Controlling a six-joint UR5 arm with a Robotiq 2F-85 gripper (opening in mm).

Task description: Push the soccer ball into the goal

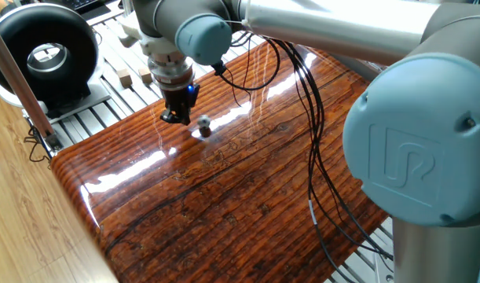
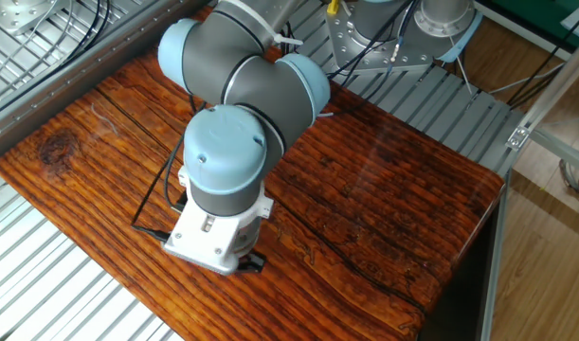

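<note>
The soccer ball (image 1: 203,123) is a tiny black-and-white ball on the glossy wooden board (image 1: 224,196), near its far left part. My gripper (image 1: 175,119) points straight down, just left of the ball and close to it, its tips low over the board. The fingers look pressed together and hold nothing. In the other fixed view the arm's wrist (image 2: 223,180) covers the gripper and the ball; only a dark tip (image 2: 252,263) shows near the board's edge. The goal is not in view in either frame.
A big black ring-shaped device (image 1: 43,47) stands at the far left on the metal rails. Two small tan wooden cubes (image 1: 124,77) (image 1: 145,76) lie on the rails behind the gripper. Black cables (image 1: 302,118) hang from the arm over the board. A metal post (image 1: 20,71) stands left.
</note>
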